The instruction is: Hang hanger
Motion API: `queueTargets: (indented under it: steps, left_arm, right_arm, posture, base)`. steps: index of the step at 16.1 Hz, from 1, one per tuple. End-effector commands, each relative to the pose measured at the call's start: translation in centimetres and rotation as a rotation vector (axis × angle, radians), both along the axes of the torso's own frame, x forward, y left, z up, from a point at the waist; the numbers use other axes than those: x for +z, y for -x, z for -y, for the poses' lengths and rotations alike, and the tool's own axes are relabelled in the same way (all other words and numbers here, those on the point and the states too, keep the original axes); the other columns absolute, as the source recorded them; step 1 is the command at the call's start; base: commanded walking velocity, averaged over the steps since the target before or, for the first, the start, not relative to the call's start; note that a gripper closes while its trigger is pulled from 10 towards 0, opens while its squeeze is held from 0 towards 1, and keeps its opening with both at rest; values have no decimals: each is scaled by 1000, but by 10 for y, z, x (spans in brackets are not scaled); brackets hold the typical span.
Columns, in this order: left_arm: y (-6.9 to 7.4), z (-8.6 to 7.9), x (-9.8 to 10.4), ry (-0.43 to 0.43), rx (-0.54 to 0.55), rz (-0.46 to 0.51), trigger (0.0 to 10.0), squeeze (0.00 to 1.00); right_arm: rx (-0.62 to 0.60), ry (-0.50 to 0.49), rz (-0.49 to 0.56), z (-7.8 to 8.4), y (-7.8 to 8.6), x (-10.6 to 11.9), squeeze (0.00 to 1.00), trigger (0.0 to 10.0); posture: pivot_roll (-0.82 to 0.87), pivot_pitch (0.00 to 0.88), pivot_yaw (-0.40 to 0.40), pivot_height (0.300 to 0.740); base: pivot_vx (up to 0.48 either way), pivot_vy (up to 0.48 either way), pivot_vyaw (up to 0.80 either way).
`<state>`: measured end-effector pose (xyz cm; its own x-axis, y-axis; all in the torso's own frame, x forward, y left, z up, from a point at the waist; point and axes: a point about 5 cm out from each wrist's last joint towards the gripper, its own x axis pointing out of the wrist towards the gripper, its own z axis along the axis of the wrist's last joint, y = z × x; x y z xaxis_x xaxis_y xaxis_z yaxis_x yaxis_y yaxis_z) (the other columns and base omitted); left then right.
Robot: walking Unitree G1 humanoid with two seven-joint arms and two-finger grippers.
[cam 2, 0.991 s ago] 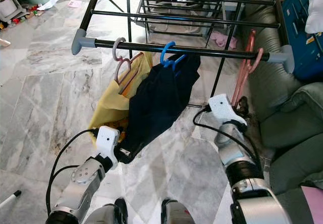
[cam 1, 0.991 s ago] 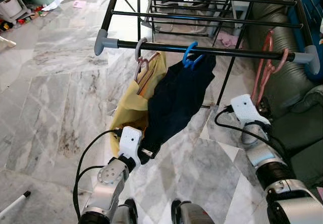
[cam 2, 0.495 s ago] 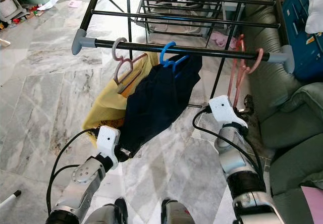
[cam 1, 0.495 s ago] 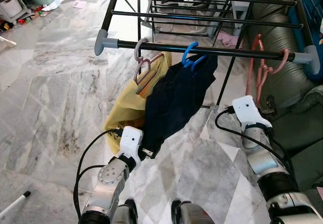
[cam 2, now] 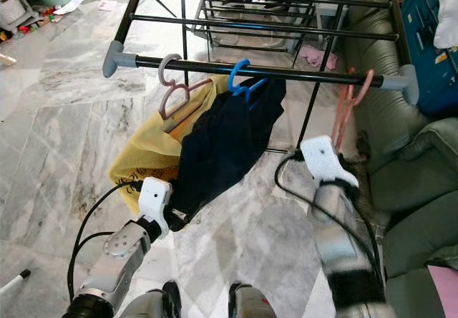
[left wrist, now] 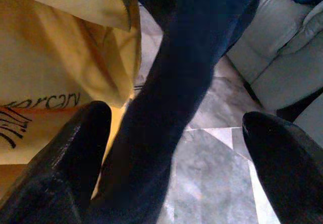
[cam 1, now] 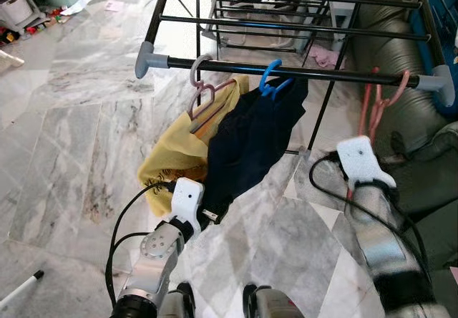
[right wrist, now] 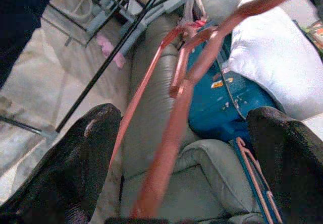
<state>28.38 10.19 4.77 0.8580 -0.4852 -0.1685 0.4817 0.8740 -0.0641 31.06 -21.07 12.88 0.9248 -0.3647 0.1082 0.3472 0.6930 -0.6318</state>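
A salmon-pink hanger (cam 1: pixel 375 107) hangs by its hook at the right end of the black rail (cam 1: pixel 329 74) of a drying rack. My right gripper (right wrist: pixel 184 128) is at its lower part, open, with the hanger (right wrist: pixel 176 108) passing between the fingers. Further left on the rail a blue hanger (cam 1: pixel 270 81) carries a navy garment (cam 1: pixel 250 146), and a pink hanger (cam 1: pixel 204 102) carries a yellow garment (cam 1: pixel 175 167). My left gripper (left wrist: pixel 171 128) is low by the garments' hems, open, with the navy cloth (left wrist: pixel 186 82) passing between its fingers.
A green sofa (cam 1: pixel 422 167) stands close on the right with a blue box (cam 2: pixel 436 53) and a white pillow (right wrist: pixel 272 57) on it. More rack bars (cam 1: pixel 286 24) lie beyond the rail. A marker (cam 1: pixel 18 289) lies on the marble floor at the left.
My right arm has moved up a little at the salmon-pink hanger, which sways on the rail. The yellow garment has spread a little further to the left.
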Motion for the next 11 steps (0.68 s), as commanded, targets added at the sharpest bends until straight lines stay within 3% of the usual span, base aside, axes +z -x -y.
queueTargets:
  steps: [1, 3, 5, 6, 7, 8, 11]
  left_arm:
    - [3, -4, -4, -9, 10, -7, 10000, 0]
    - [3, -8, -2, -4, 31, 16, 10000, 0]
    - [2, -12, -2, -9, 41, 17, 10000, 0]
    - [1, -13, -3, -11, 43, 15, 10000, 0]
    - [1, -13, -3, -11, 42, 16, 10000, 0]
    - [-1, -13, -2, -12, 42, 19, 10000, 0]
    - [-4, -17, 2, -13, 63, 42, 10000, 0]
  right_arm:
    - [15, -2, 30, -1, 8, 3, 1000, 10000]
    - [29, -40, 55, -3, 26, -3, 1000, 10000]
    - [116, -240, 147, -17, 40, 3, 1000, 10000]
    - [153, -327, 147, -24, 43, 4, 1000, 10000]
    - [152, -389, 132, -25, 45, 2, 918, 10000]
    - [152, -472, 117, -27, 48, -1, 0, 10000]
    - [244, -582, 106, -37, 62, -2, 0, 10000]
  posture:
    - [-140, 209, 4, 740]
    - [-147, 208, 7, 740]
    - [-154, 207, 14, 740]
    - [-160, 207, 20, 740]
    - [-163, 205, 25, 740]
    - [-168, 206, 34, 740]
    - [-189, 209, 53, 740]
  base:
    - [0, 0, 0]
    - [0, 0, 0]
    - [0, 0, 0]
    - [0, 0, 0]
    - [0, 0, 0]
    - [0, 0, 0]
    - [0, 0, 0]
